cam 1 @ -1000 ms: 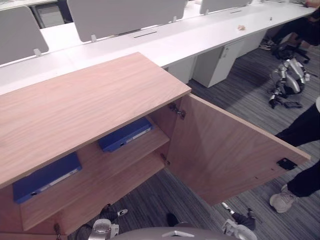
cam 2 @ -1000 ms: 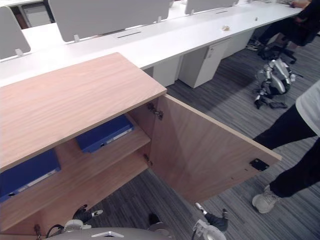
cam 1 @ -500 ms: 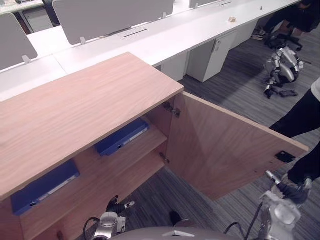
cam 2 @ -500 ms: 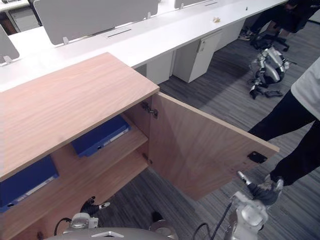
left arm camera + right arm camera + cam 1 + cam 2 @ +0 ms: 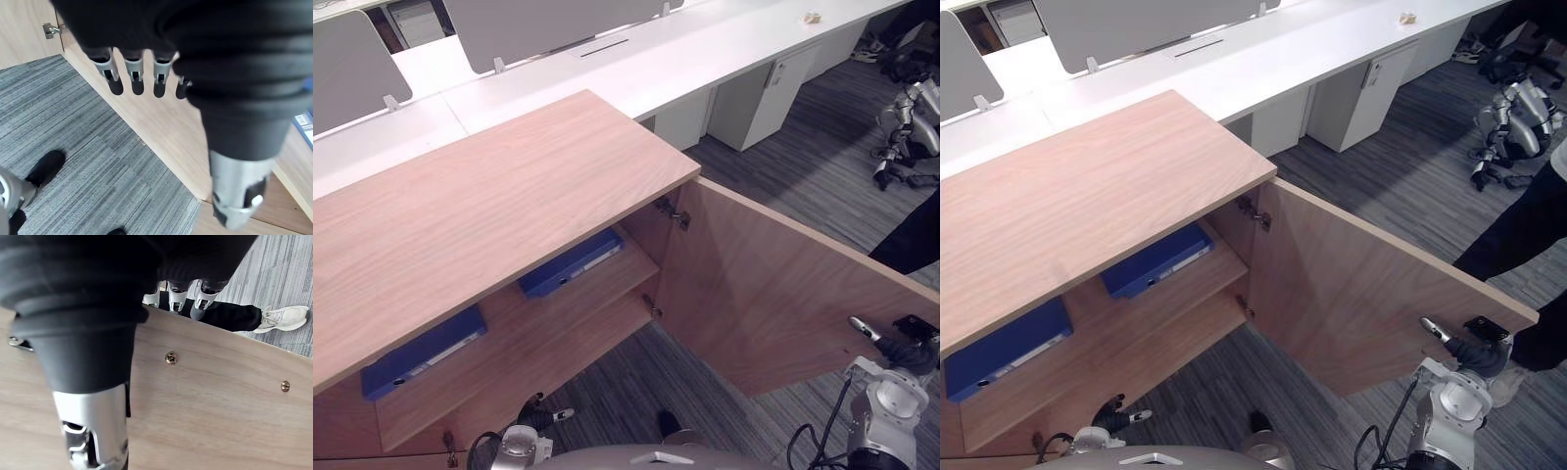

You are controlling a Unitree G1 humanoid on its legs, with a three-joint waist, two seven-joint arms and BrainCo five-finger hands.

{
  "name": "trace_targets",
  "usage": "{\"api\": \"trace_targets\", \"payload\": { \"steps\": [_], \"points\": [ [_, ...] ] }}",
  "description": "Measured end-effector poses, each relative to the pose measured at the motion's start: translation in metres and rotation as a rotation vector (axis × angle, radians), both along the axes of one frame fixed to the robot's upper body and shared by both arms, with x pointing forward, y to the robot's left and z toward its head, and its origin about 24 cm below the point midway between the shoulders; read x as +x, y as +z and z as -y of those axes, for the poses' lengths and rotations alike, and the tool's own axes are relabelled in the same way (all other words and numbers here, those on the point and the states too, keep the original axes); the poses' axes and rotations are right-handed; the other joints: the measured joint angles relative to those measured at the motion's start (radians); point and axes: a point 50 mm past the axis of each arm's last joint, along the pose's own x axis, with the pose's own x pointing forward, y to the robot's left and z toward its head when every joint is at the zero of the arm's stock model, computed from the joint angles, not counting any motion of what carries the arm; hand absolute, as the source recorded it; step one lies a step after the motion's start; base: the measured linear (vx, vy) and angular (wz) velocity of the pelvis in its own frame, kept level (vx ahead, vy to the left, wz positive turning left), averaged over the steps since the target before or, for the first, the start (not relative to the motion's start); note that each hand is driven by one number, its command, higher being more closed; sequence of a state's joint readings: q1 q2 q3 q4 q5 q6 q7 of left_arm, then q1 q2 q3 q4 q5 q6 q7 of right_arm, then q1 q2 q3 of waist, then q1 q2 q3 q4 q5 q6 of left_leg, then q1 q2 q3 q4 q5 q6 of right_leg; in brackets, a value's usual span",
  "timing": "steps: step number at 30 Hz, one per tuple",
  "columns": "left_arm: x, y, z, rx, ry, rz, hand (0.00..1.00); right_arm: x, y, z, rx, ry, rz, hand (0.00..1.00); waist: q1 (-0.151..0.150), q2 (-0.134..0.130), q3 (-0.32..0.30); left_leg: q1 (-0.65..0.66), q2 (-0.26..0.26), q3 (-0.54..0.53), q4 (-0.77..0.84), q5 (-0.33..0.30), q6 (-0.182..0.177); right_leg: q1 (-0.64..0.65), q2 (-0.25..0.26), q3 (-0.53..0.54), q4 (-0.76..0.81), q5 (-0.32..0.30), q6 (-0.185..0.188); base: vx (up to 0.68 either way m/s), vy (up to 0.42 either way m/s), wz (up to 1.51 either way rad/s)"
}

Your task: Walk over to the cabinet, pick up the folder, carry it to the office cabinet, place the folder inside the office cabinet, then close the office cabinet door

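Folder on cabinet shelf; left hand low, right hand at door edge, all fingers straight.

Right hand close over face of wooden door. Fingers straight, dark tips reaching door's edge, curled round nothing. Thumb apart from them, over panel. Two brass screws in wood, well apart. Past door's edge: grey carpet, person's dark trouser leg, white shoe.

My head cameras both look down on the cabinet. Wrist cameras sit close: right faces its door, left the floor.
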State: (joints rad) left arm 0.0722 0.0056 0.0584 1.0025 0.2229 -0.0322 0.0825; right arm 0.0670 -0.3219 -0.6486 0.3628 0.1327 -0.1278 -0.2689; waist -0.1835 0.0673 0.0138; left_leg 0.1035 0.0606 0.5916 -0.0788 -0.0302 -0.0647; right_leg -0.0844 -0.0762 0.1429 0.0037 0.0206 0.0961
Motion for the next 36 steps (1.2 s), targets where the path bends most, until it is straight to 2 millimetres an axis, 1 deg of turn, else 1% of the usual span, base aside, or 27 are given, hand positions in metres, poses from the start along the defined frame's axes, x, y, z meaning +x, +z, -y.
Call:
{"api": "trace_targets", "payload": {
  "steps": [2,3,4,5,8,10,12,14,15,17,18,19,20,21,23,26,27,29,30,31,32,33,34,35,36],
  "points": [
    [0.004,0.001,0.000,0.005,-0.019,0.014,0.00,0.000,0.001,0.001,0.006,-0.007,0.008,0.00,-0.005,-0.002,0.013,-0.008,0.005,-0.019,0.019,0.002,0.001,0.007,-0.004,-0.022,0.003,0.000,0.000,-0.03,-0.029,0.19],
    [0.007,0.003,-0.001,0.014,-0.036,0.026,0.00,0.001,0.000,0.000,0.013,-0.001,0.011,0.00,-0.002,-0.012,0.020,-0.019,0.010,-0.030,0.047,-0.002,0.001,0.003,-0.006,-0.019,0.009,0.000,0.000,-0.08,-0.053,0.00],
    [0.011,0.004,-0.002,0.023,-0.051,0.038,0.00,0.004,0.000,-0.004,0.010,0.020,0.007,0.00,0.000,-0.014,0.028,-0.030,0.021,-0.063,0.078,-0.016,-0.005,-0.005,-0.003,-0.017,0.015,-0.001,0.001,-0.09,-0.063,-0.09],
    [0.011,0.004,-0.002,0.025,-0.057,0.038,0.00,0.006,-0.001,-0.006,0.009,0.032,0.007,0.00,0.000,-0.016,0.031,-0.035,0.025,-0.073,0.086,-0.021,-0.004,-0.008,0.000,-0.017,0.017,-0.001,0.001,-0.11,-0.086,-0.11],
    [0.011,0.004,0.000,0.026,-0.087,0.037,0.00,0.016,0.002,-0.017,-0.002,0.090,0.018,0.00,0.000,-0.019,0.040,-0.038,0.035,-0.071,0.103,-0.027,-0.009,-0.019,0.012,0.002,0.016,-0.002,-0.002,-0.12,-0.080,-0.20],
    [0.011,0.004,0.001,0.030,-0.102,0.038,0.00,0.026,0.007,-0.032,-0.010,0.154,0.048,0.00,-0.001,-0.024,0.044,-0.037,0.036,-0.073,0.107,-0.039,-0.025,-0.024,0.017,0.015,-0.005,0.015,-0.002,-0.13,-0.069,-0.40],
    [0.011,0.004,0.000,0.035,-0.112,0.038,0.00,0.031,0.007,-0.047,-0.007,0.202,0.067,0.00,-0.001,-0.030,0.048,-0.035,0.033,-0.073,0.105,-0.044,-0.026,-0.025,0.021,0.038,-0.025,0.035,-0.004,-0.10,-0.046,-0.47],
    [0.010,0.004,-0.003,0.047,-0.126,0.032,0.00,0.036,0.009,-0.072,-0.011,0.277,0.092,0.00,0.004,-0.041,0.054,-0.033,0.026,-0.071,0.101,-0.053,-0.025,-0.043,0.028,0.072,-0.044,0.066,-0.008,-0.09,-0.036,-0.75],
    [0.011,0.004,-0.005,0.051,-0.128,0.032,0.00,0.037,0.009,-0.078,-0.013,0.300,0.091,0.00,0.002,-0.044,0.055,-0.033,0.025,-0.071,0.101,-0.054,-0.025,-0.046,0.029,0.077,-0.048,0.073,-0.008,-0.05,-0.036,-0.65],
    [0.015,0.005,-0.006,0.060,-0.135,0.040,0.00,0.031,0.009,-0.095,-0.041,0.364,0.069,0.00,-0.003,-0.049,0.059,-0.034,0.022,-0.061,0.099,-0.054,-0.021,-0.059,0.033,0.102,-0.050,0.103,-0.012,-0.01,-0.031,-0.46],
    [0.016,0.006,-0.006,0.062,-0.140,0.044,0.00,0.029,0.009,-0.099,-0.048,0.374,0.066,0.00,-0.004,-0.050,0.059,-0.034,0.023,-0.055,0.100,-0.052,-0.019,-0.061,0.036,0.109,-0.050,0.111,-0.005,0.00,-0.036,-0.42],
    [0.017,0.006,-0.005,0.065,-0.139,0.045,0.00,0.025,0.008,-0.107,-0.057,0.399,0.054,0.00,-0.003,-0.056,0.063,-0.032,0.024,-0.039,0.102,-0.051,-0.014,-0.070,0.043,0.126,-0.046,0.115,-0.006,-0.01,-0.042,-0.40],
    [0.019,0.006,-0.005,0.067,-0.138,0.050,0.00,0.020,0.006,-0.116,-0.068,0.427,0.037,0.00,-0.007,-0.064,0.068,-0.033,0.029,-0.032,0.108,-0.053,-0.014,-0.079,0.049,0.139,-0.038,0.118,-0.006,-0.01,-0.052,-0.39],
    [0.021,0.007,-0.004,0.067,-0.139,0.054,0.00,0.017,0.005,-0.121,-0.068,0.443,0.028,0.00,-0.007,-0.070,0.072,-0.031,0.030,-0.026,0.111,-0.055,-0.015,-0.081,0.052,0.145,-0.034,0.118,-0.006,-0.02,-0.051,-0.34],
    [0.024,0.007,0.000,0.068,-0.163,0.057,0.00,0.005,0.001,-0.138,-0.068,0.501,-0.006,0.00,-0.012,-0.088,0.079,-0.026,0.037,-0.010,0.132,-0.066,-0.017,-0.085,0.064,0.165,-0.018,0.118,-0.006,-0.04,-0.050,-0.28],
    [0.026,0.007,0.008,0.063,-0.190,0.056,0.00,-0.009,-0.001,-0.155,-0.068,0.572,-0.046,0.00,-0.014,-0.095,0.082,-0.006,0.039,0.008,0.145,-0.079,-0.022,-0.076,0.067,0.184,-0.010,0.117,-0.005,-0.06,-0.036,-0.21],
    [0.025,0.006,0.009,0.063,-0.195,0.054,0.00,-0.011,-0.001,-0.158,-0.068,0.587,-0.052,0.00,-0.013,-0.098,0.083,-0.002,0.041,0.011,0.151,-0.086,-0.024,-0.072,0.068,0.188,-0.007,0.115,-0.003,-0.07,-0.027,-0.19],
    [0.025,0.006,0.008,0.067,-0.202,0.050,0.00,-0.013,-0.004,-0.168,-0.060,0.640,-0.070,0.00,-0.012,-0.110,0.089,0.007,0.047,0.016,0.175,-0.106,-0.020,-0.069,0.076,0.204,0.014,0.102,-0.005,-0.09,-0.028,-0.25],
    [0.023,0.005,0.007,0.071,-0.201,0.044,0.00,-0.016,-0.006,-0.175,-0.066,0.670,-0.088,0.00,-0.009,-0.120,0.089,0.006,0.051,0.016,0.195,-0.117,-0.019,-0.074,0.080,0.199,0.030,0.093,-0.009,-0.13,-0.051,-0.27],
    [0.021,0.005,0.005,0.076,-0.205,0.038,0.00,-0.018,-0.006,-0.181,-0.063,0.703,-0.097,0.00,-0.003,-0.130,0.095,0.007,0.052,0.016,0.199,-0.120,-0.019,-0.079,0.079,0.168,0.046,0.072,-0.034,-0.14,-0.057,-0.27],
    [0.020,0.004,0.004,0.080,-0.210,0.034,0.00,-0.019,-0.006,-0.183,-0.065,0.723,-0.107,0.00,-0.001,-0.128,0.097,0.007,0.057,0.007,0.195,-0.121,-0.016,-0.081,0.078,0.140,0.050,0.039,-0.059,-0.11,-0.047,-0.30],
    [0.018,0.004,0.001,0.088,-0.214,0.029,0.00,-0.022,-0.008,-0.187,-0.082,0.763,-0.134,0.00,0.010,-0.095,0.103,0.002,0.089,0.012,0.193,-0.120,-0.007,-0.113,0.081,0.052,0.150,0.009,-0.082,-0.03,-0.038,-0.19],
    [0.016,0.004,-0.005,0.107,-0.222,0.024,0.00,-0.025,-0.010,-0.192,-0.084,0.806,-0.154,0.00,0.014,-0.108,0.102,-0.003,0.098,-0.007,0.197,-0.120,-0.008,-0.136,0.072,-0.007,0.298,-0.035,-0.075,0.01,-0.025,-0.05],
    [0.016,0.004,-0.010,0.121,-0.232,0.021,0.00,-0.026,-0.010,-0.194,-0.087,0.826,-0.160,0.00,0.015,-0.120,0.100,-0.011,0.096,-0.030,0.203,-0.120,-0.009,-0.129,0.061,-0.020,0.335,-0.060,-0.073,0.04,-0.068,0.23],
    [0.017,0.005,-0.017,0.142,-0.242,0.022,0.00,-0.026,-0.008,-0.198,-0.108,0.859,-0.163,0.00,0.021,-0.143,0.093,-0.028,0.087,-0.059,0.218,-0.118,-0.014,-0.100,0.041,-0.021,0.330,-0.111,-0.058,0.00,-0.139,0.34]
  ]
}}
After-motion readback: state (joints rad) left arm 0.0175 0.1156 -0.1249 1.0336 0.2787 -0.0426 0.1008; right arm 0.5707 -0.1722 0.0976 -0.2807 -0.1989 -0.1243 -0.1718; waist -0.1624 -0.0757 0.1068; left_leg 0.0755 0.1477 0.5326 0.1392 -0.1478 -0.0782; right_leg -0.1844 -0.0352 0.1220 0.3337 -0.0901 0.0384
